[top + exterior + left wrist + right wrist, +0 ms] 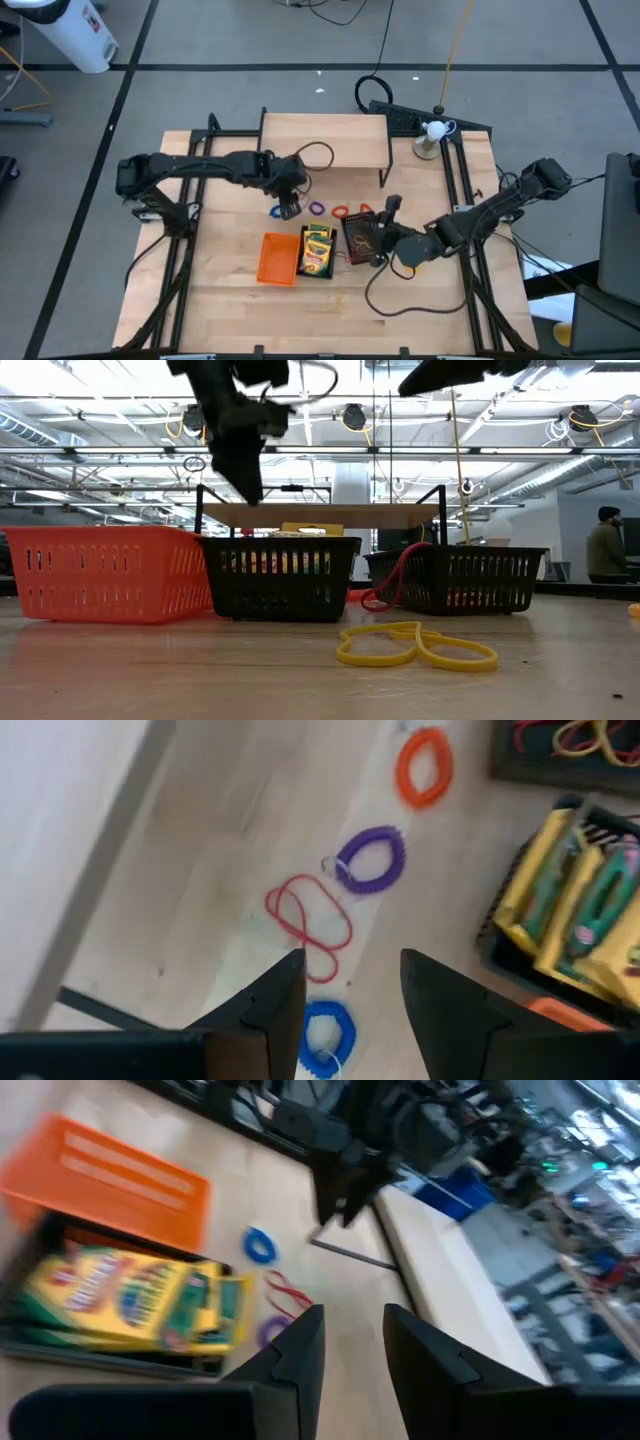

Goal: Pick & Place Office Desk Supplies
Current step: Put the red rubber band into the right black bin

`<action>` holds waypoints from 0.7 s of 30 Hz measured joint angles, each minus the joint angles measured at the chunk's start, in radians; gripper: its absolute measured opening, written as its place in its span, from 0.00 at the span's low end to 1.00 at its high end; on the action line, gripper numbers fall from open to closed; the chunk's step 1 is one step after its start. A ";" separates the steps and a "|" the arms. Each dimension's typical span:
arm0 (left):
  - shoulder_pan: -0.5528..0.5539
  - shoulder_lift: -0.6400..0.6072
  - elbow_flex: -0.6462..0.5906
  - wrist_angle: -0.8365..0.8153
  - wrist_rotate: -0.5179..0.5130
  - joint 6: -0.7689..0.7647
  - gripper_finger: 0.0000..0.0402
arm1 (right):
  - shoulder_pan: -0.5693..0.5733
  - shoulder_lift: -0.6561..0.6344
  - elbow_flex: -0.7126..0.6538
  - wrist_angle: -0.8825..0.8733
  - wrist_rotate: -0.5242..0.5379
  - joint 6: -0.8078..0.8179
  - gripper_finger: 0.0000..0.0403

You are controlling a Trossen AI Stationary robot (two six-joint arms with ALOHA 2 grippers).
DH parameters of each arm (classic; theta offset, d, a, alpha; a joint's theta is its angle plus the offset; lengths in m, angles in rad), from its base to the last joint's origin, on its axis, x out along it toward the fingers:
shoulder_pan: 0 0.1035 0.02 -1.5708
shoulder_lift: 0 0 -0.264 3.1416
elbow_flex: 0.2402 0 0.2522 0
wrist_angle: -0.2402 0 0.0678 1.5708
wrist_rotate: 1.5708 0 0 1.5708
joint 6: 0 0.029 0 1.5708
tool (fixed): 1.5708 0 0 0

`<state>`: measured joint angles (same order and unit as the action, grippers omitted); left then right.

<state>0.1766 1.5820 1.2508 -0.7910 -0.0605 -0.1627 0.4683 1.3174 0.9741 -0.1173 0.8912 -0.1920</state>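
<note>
3 rectangular mesh trays sit side by side mid-table: 1 orange tray (277,258), 1 black tray (318,250) holding crayon boxes (318,247), 1 black tray (361,238) with bands. 4 loops lie beyond them on bare wood: blue loop (327,1036), red loop (308,912), purple loop (371,861), orange loop (424,767). Left gripper (350,990) hovers above the blue loop, fingers apart, empty. Right gripper (352,1340), fingers apart, empty, hangs over the right tray.

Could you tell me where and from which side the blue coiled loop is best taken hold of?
Judging by its pose, grip the blue loop across one side of its ring, coming straight down from above: it lies flat on the table, apart from the red band. The open left gripper hovers over it.
</note>
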 joint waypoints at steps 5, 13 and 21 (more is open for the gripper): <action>0.044 0.022 -0.076 0.083 0.064 -0.007 0.41 | -0.061 0.000 0.000 -0.026 -0.001 -0.021 0.24; 0.044 0.144 -0.086 0.149 0.092 0.007 0.41 | -0.137 0.000 0.000 -0.032 -0.004 0.001 0.24; 0.045 0.241 -0.088 0.173 0.113 0.003 0.41 | -0.138 0.000 0.000 -0.034 -0.026 0.023 0.24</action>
<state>0.2212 1.8231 1.1630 -0.6182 0.0528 -0.1601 0.3305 1.3178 0.9741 -0.1509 0.8654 -0.1692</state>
